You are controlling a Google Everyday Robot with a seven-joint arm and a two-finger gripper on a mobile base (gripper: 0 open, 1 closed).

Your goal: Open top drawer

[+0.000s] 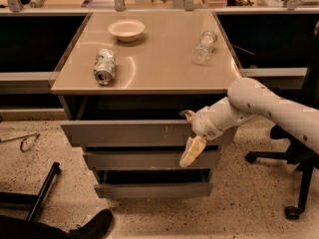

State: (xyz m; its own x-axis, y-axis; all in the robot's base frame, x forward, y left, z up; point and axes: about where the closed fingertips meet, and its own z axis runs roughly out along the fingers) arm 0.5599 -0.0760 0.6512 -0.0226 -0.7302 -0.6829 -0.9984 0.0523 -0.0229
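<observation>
Top drawer (124, 132), standing partly out below the tabletop (164, 59), was hooked at its right end by 1 finger of the wide-spread, unclamped gripper (187, 138), a hold that could be lost if pulled askew.
</observation>
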